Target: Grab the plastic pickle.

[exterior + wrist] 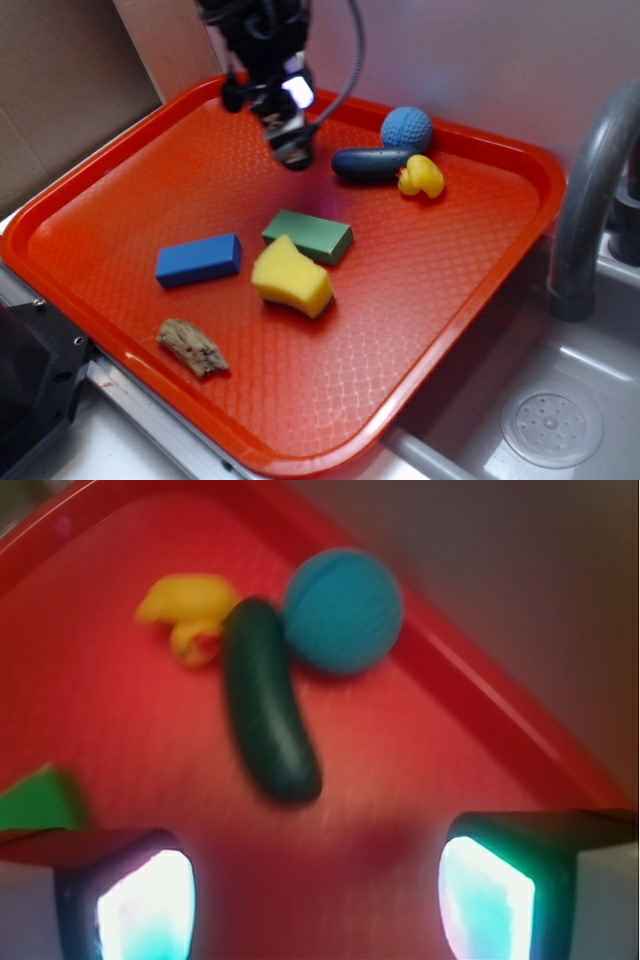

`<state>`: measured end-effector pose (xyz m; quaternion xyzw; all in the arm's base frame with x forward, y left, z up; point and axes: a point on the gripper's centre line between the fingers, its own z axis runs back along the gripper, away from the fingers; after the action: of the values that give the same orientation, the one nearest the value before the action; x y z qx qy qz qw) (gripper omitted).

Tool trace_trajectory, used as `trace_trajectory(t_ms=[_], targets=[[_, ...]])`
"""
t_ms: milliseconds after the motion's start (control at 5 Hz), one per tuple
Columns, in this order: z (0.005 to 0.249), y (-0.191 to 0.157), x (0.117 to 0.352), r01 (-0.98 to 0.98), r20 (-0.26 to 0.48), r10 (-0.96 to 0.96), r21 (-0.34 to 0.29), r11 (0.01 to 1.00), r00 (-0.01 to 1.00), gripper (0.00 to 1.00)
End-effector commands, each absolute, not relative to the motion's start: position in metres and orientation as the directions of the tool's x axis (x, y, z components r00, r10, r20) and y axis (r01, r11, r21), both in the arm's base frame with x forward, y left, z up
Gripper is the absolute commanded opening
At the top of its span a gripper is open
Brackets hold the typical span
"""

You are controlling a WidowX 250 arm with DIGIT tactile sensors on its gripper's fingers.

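Gripper above the tray's far side, jaws wide, nothing held.

From my remote seat I see the gripper (290, 150) hanging over the red tray (450, 300) with its fingers (140, 900) spread wide apart and empty. The plastic pickle (268, 715) lies just ahead of them near the tray's far rim, touching the blue ball (343, 608) on one side and the yellow duck (185, 610) on the other.

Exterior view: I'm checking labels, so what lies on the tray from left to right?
Blue block → wood chunk → yellow sponge → green block → plastic pickle → blue ball → yellow duck.
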<state>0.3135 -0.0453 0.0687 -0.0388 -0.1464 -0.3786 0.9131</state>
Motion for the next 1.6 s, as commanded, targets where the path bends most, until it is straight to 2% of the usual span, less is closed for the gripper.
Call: trace_trajectory(t_ms=[0, 400, 600, 800, 1000, 1200, 1400], targets=[[0.093, -0.07, 0.336, 0.678, 0.34, -0.662, 0.09, 0.73, 0.668, 1.0], [0.093, -0.07, 0.336, 0.678, 0.34, -0.662, 0.09, 0.73, 0.668, 1.0], [0.066, -0.084, 0.313, 0.688, 0.248, -0.682, 0.076, 0.722, 0.688, 1.0], [0.036, -0.099, 0.3, 0.735, 0.218, -0.728, 0.062, 0.675, 0.65, 1.0], [0.036, -0.111, 0.297, 0.76, 0.245, -0.754, 0.09, 0.643, 0.609, 1.0], [0.037, -0.116, 0.314, 0.755, 0.244, -0.763, 0.147, 0.639, 0.598, 1.0], [0.028, -0.112, 0.336, 0.718, 0.216, -0.728, 0.138, 0.682, 0.651, 0.19]])
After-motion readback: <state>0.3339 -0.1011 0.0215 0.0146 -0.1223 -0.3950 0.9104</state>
